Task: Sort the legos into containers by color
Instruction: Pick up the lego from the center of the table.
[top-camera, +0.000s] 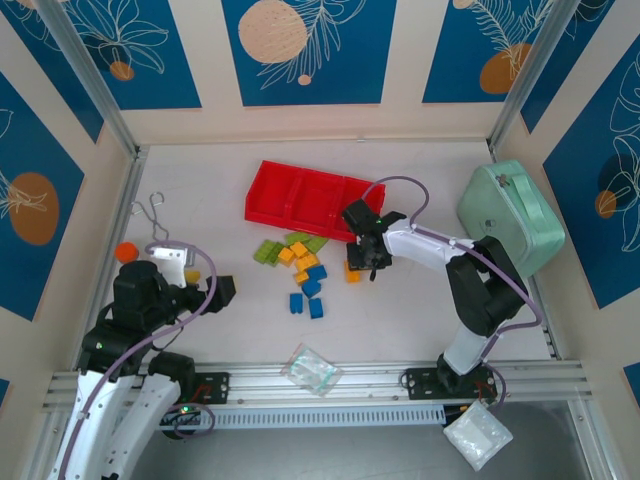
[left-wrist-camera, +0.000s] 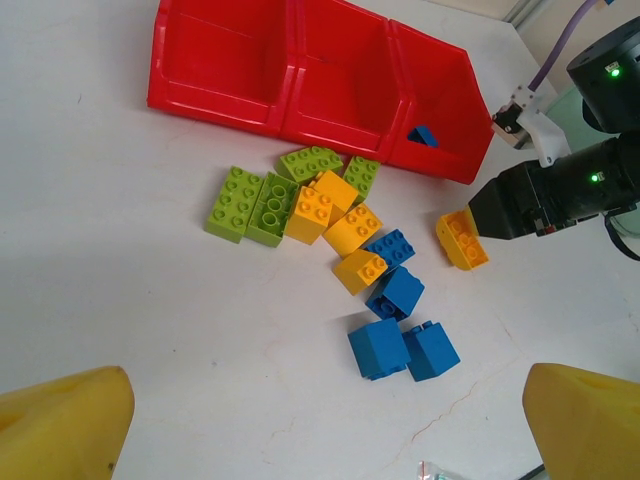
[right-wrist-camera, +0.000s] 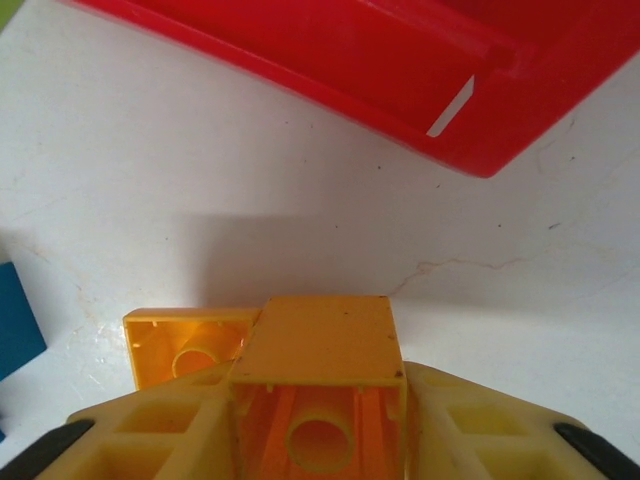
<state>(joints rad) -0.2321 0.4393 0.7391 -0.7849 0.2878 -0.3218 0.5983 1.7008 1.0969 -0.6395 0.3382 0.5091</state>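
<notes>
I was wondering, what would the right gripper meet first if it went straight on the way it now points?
Probably the bare table just ahead: the right gripper angles downward, with an orange brick between its fingers. Beyond lies the near wall of the red tray, though depth is unclear.

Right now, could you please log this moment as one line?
left gripper open | right gripper around orange brick beside red tray | blue brick in right-end compartment
</notes>
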